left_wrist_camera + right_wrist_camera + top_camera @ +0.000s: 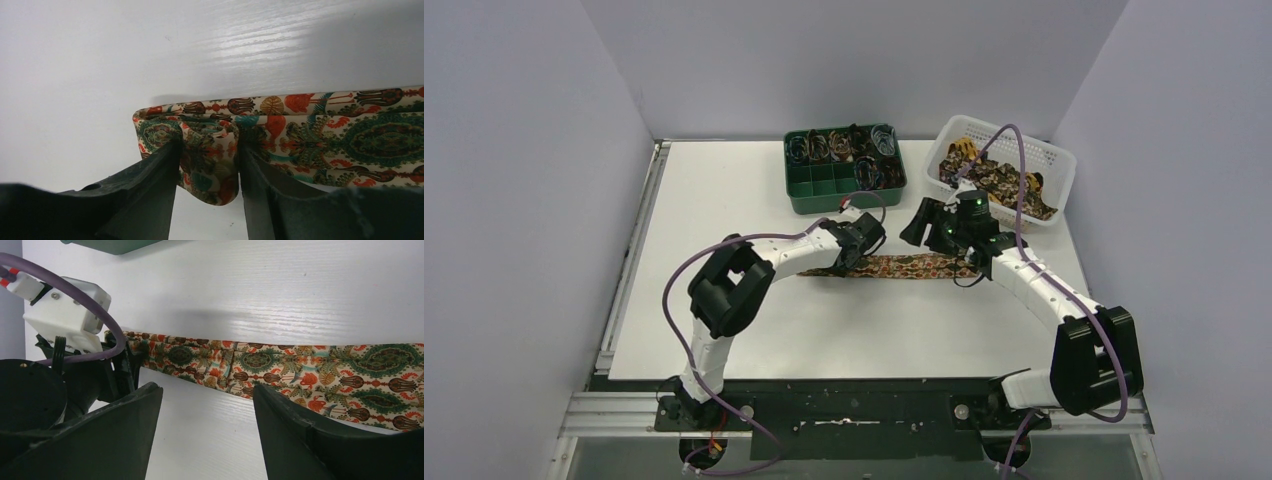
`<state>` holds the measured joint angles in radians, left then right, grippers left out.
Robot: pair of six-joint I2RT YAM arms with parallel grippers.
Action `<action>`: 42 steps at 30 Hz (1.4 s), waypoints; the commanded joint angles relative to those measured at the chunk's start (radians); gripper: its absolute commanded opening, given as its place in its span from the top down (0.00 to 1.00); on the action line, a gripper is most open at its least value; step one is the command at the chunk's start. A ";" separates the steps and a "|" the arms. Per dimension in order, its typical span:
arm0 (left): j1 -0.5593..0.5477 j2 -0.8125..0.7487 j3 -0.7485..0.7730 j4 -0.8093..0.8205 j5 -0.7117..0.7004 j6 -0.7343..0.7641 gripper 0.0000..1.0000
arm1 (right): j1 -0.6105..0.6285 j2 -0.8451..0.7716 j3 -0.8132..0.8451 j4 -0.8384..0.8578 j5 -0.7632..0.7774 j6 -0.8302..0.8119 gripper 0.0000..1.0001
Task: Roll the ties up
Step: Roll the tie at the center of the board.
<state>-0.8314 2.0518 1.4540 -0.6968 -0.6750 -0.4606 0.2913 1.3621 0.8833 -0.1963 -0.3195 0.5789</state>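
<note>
One tie in a brown, gold and green print lies as a flat strip across the middle of the table. My left gripper is down on it, opening around a folded, bunched part of the tie near its doubled-over end. The rest of the strip runs away to the right in the left wrist view. My right gripper is open and empty, well above the table beside the tie, its jaws wide apart. The left gripper shows at the left of the right wrist view.
A green compartment box at the back centre holds small coils and thin coloured loops. A white basket at the back right holds several more printed ties. The box's edge shows at the top of the right wrist view.
</note>
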 commanded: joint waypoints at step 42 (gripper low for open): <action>0.698 -0.871 -0.921 0.731 0.891 -0.109 0.18 | 0.352 0.557 0.378 0.137 -0.059 0.073 0.40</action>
<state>-0.1589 1.2076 0.5510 -0.0631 0.1413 -0.5644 0.6193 1.8889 1.1942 -0.0902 -0.3759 0.6411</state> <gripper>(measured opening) 0.818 0.639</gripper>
